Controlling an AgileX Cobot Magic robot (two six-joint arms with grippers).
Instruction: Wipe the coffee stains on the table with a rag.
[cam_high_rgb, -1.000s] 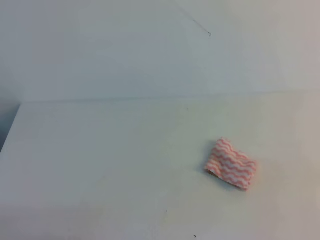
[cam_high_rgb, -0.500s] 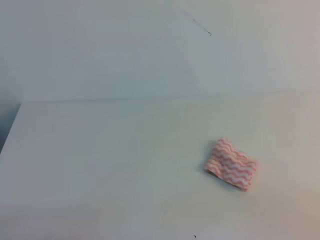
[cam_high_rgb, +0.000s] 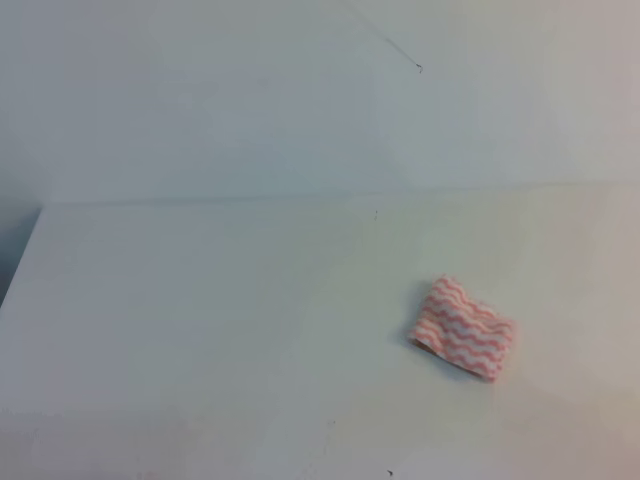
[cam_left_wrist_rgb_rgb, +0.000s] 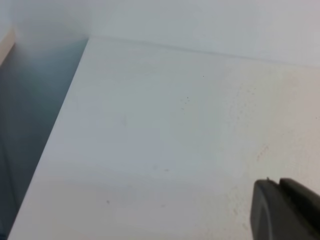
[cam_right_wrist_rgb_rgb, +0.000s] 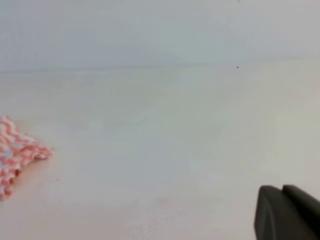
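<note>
the rag (cam_high_rgb: 462, 327) lies folded on the white surface (cam_high_rgb: 220, 320), toward 4 o'clock from the middle of the high view, its long side tilted down to the right. no arm shows in that view. no stain can be made out on the surface in any view; only a few tiny dark specks show.

in the left wrist view only a dark corner of the left claw (cam_left_wrist_rgb_rgb: 285, 210) shows at 5 o'clock, above bare surface (cam_left_wrist_rgb_rgb: 165, 135) near its left edge; whether it is released or clenched i cannot tell.

in the right wrist view a like dark corner of the right claw (cam_right_wrist_rgb_rgb: 286, 212) sits at 5 o'clock, well apart from the rag (cam_right_wrist_rgb_rgb: 15, 152), which lies at 9 o'clock, cut by the frame edge. its state cannot be told either.
</note>
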